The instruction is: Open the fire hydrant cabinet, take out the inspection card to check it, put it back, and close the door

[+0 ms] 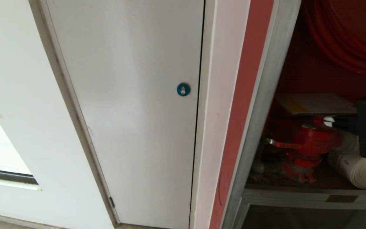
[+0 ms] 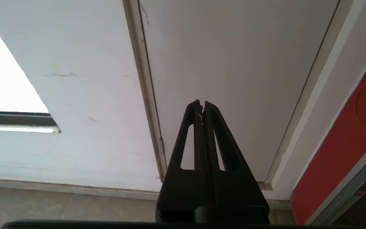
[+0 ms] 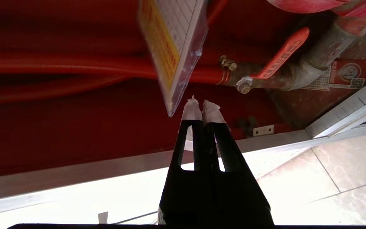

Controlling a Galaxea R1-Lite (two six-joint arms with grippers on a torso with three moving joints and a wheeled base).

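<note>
The fire hydrant cabinet (image 1: 267,95) stands open at the right, showing its red interior. Its door is out of view. The inspection card (image 1: 313,103), pale with a yellow patch, lies flat above the red valve (image 1: 313,140). My right gripper (image 1: 328,121) reaches in from the right, its white-taped tips just under the card's near end. In the right wrist view the right gripper (image 3: 202,106) is shut with nothing between its fingers, and the card (image 3: 170,44) has its corner right beside the tips. My left gripper (image 2: 201,103) is shut and parked facing the white panel door.
A white panel door (image 1: 132,111) with a blue round lock (image 1: 183,89) fills the left. Inside the cabinet are a red hose reel (image 1: 345,38), a white rolled hose (image 1: 357,165) and a red valve lever (image 3: 281,52). The cabinet's silver sill (image 1: 310,197) runs below.
</note>
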